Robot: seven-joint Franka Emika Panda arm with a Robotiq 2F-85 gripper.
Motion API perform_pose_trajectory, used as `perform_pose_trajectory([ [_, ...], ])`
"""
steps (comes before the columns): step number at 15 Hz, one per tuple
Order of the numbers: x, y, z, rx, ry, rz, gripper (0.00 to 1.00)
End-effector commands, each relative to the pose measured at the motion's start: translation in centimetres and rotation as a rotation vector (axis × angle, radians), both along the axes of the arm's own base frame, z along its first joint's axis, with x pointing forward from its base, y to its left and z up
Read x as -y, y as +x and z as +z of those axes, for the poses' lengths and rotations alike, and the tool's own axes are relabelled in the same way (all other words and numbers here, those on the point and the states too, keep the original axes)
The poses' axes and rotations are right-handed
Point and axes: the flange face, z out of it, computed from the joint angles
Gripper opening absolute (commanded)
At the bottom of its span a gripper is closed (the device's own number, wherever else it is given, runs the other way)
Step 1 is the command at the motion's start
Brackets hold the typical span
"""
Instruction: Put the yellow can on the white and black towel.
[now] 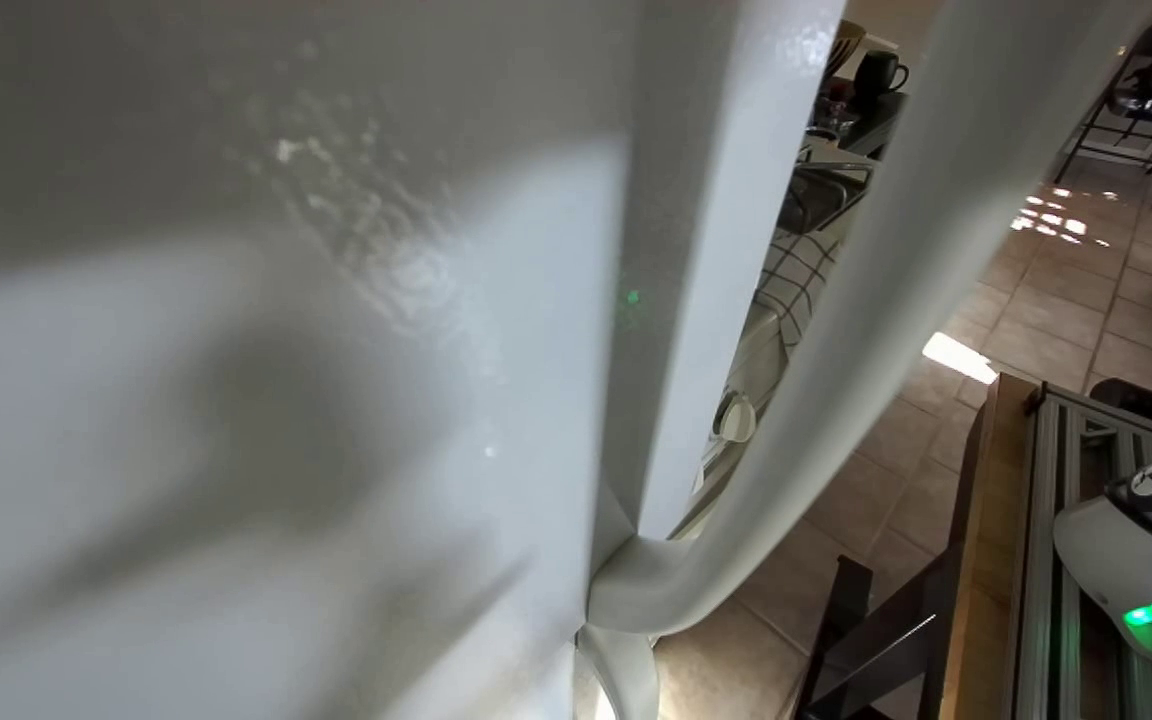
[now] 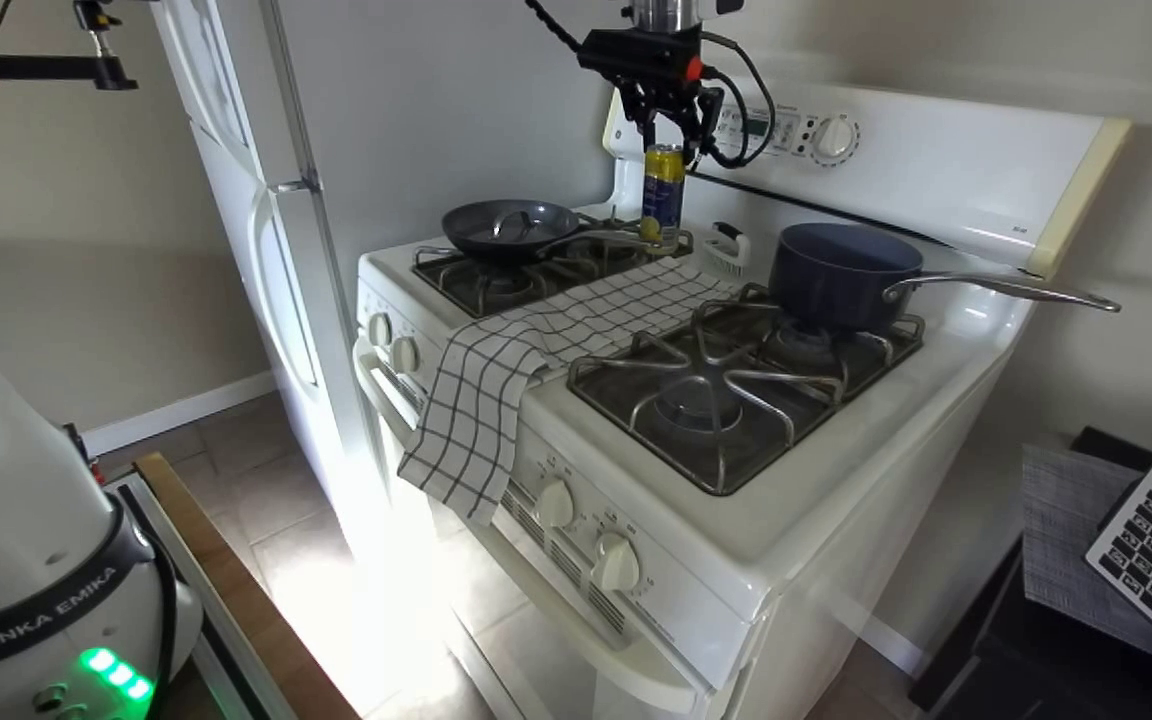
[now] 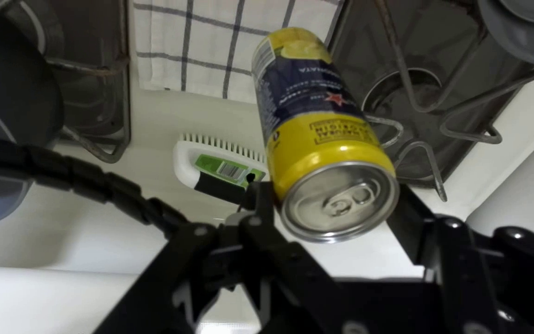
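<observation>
The can (image 2: 663, 190), yellow and dark blue with a silver top, is upright over the back of the stove in an exterior view. My gripper (image 2: 669, 138) points down and is shut on its upper end. In the wrist view the fingers (image 3: 334, 199) flank the yellow top of the can (image 3: 311, 97), whose base overlaps the towel's edge; I cannot tell whether the base touches anything. The white towel with black grid lines (image 2: 576, 330) lies between the burners and hangs over the front; it also shows in the wrist view (image 3: 193, 46).
A lidded pan (image 2: 496, 240) sits on the burners beside the can, its handle passing near the base. A blue pot (image 2: 831, 285) stands on the other side. A white brush (image 3: 223, 169) lies behind the towel. A fridge (image 1: 336, 450) fills much of an exterior view.
</observation>
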Motion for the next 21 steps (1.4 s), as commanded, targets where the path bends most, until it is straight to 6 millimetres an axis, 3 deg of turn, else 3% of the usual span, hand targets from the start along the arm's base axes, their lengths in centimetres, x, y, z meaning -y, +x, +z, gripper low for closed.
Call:
perform_pose_trajectory([
  [1, -0.4, -1.9, -0.3, 0.048, 0.0, -0.051, 0.38],
  [13, -0.3, -3.5, -4.6, 0.069, 0.056, -0.168, 0.38],
  [14, -0.2, -3.6, -4.5, 0.067, 0.063, -0.177, 0.88],
  [18, 0.2, -3.6, -2.7, 0.096, 0.07, -0.19, 1.0],
  [21, 0.8, -4.2, 1.5, 0.166, 0.047, -0.191, 1.0],
])
